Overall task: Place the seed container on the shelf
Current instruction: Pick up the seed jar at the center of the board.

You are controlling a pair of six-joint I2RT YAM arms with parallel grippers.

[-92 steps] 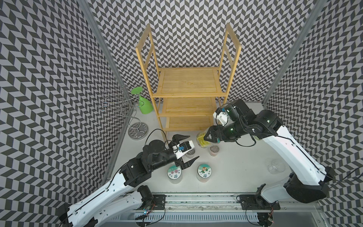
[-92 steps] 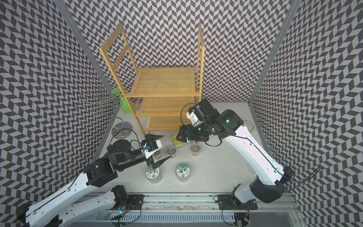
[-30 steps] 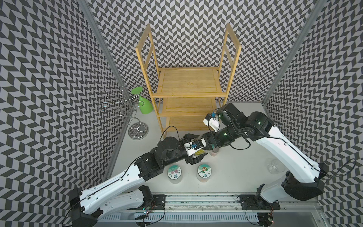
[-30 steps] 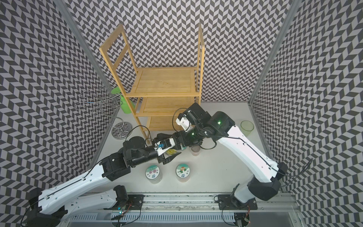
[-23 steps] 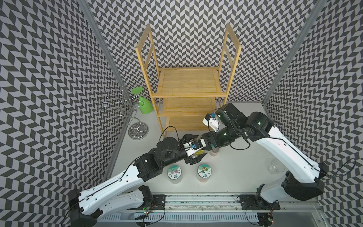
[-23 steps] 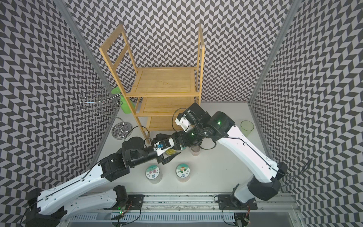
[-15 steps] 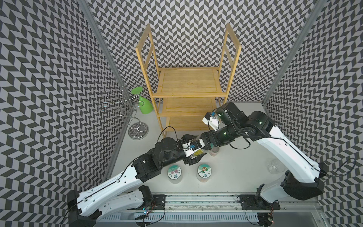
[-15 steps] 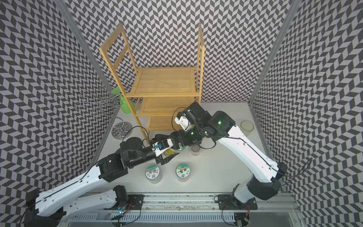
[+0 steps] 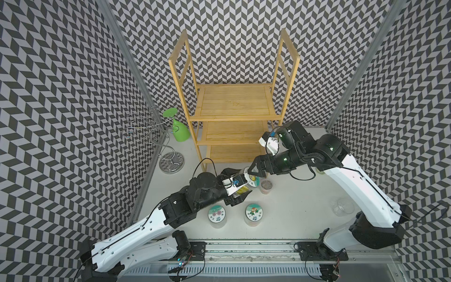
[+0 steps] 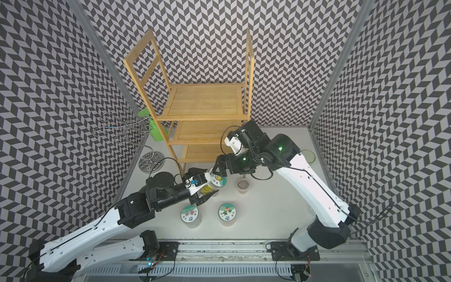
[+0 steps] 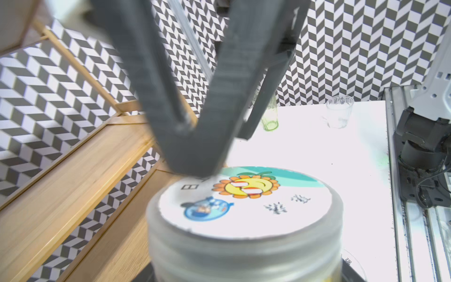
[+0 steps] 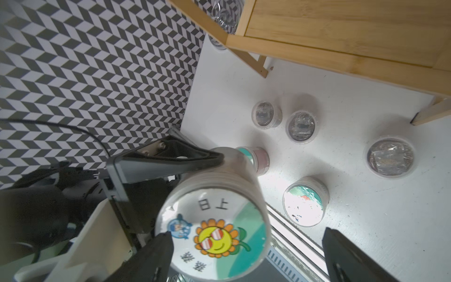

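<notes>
The seed container (image 9: 250, 182) is a clear jar of yellowish seeds with a white sunflower-sticker lid (image 12: 214, 234). It hangs tilted above the table, just in front of the lowest tier of the bamboo shelf (image 9: 234, 102). My left gripper (image 9: 240, 188) is shut on the jar's body, one finger lying along its side (image 12: 170, 158). My right gripper (image 9: 255, 169) stands open at the lid end, one fingertip at the lid's rim (image 11: 195, 156) and the other well clear. In the left wrist view the lid (image 11: 244, 210) hides my left jaws.
Two sticker-lidded jars (image 9: 216, 213) (image 9: 253, 212) stand near the front edge, a small seed cup (image 9: 266, 186) right of the held jar. More small cups (image 12: 301, 125) sit by the shelf's foot. Wire stand (image 9: 156, 131) and green bottle (image 9: 180, 129) far left; clear glass (image 9: 344, 207) right.
The right gripper has opened off the seed container while the left gripper closed on it. Three seconds ago the right gripper held the jar and the left stood open, apart from it.
</notes>
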